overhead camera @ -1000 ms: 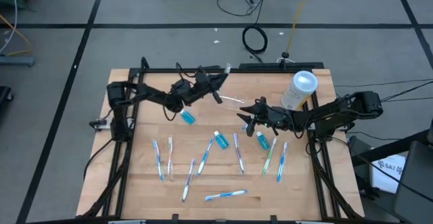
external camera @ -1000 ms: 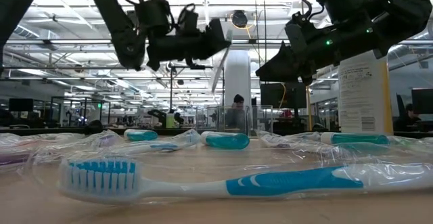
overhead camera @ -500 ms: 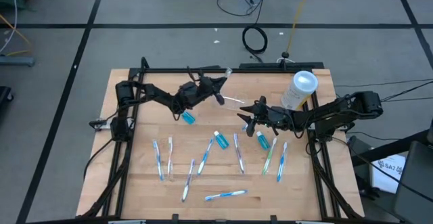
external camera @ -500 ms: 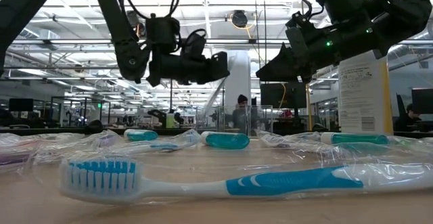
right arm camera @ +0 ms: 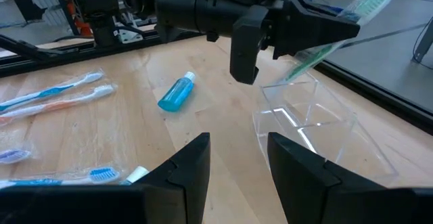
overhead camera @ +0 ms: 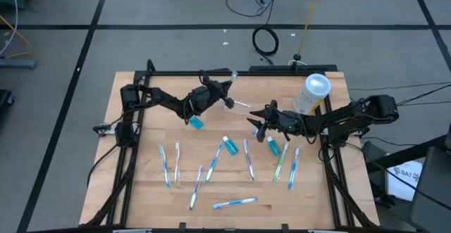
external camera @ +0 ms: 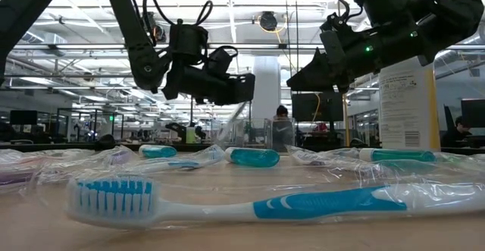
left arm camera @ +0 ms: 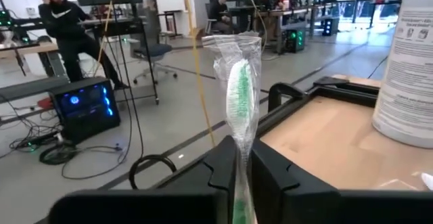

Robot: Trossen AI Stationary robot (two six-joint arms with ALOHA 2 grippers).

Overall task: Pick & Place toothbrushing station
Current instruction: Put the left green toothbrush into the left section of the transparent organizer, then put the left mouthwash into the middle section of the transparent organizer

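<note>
Near the counter's far middle, the toothbrushing station [right arm camera: 308,126] sits on the wood, a clear holder with upright dividers; in the high view it is nearly invisible [overhead camera: 243,107], only faint edges show. Left gripper [overhead camera: 227,92] hangs above and just beside it, jaws pinching a wrapped green toothbrush [left arm camera: 240,99]; the brush's lower end sticks out below the fingers [left arm camera: 223,173], and in the right wrist view its head is cut off at the frame edge [right arm camera: 352,21]. Whether the brush tip touches the station cannot be told. Right gripper [overhead camera: 255,122] waits near the station, jaws spread with nothing between them.

White cylinder [overhead camera: 311,93] stands at the far right of the counter [overhead camera: 141,191]; its label carries small print [left arm camera: 413,55], too fine to read. No brand legible anywhere.

Count on the counter, high view: about eight wrapped toothbrushes [overhead camera: 235,203] in the near half, wrappers blur some outlines, and three small teal tubes [overhead camera: 195,122]. Low view is mostly filled by one blue toothbrush [external camera: 227,202] up close.

One person [left arm camera: 64,28] in a black top sits in the room beyond, others sit at desks.
</note>
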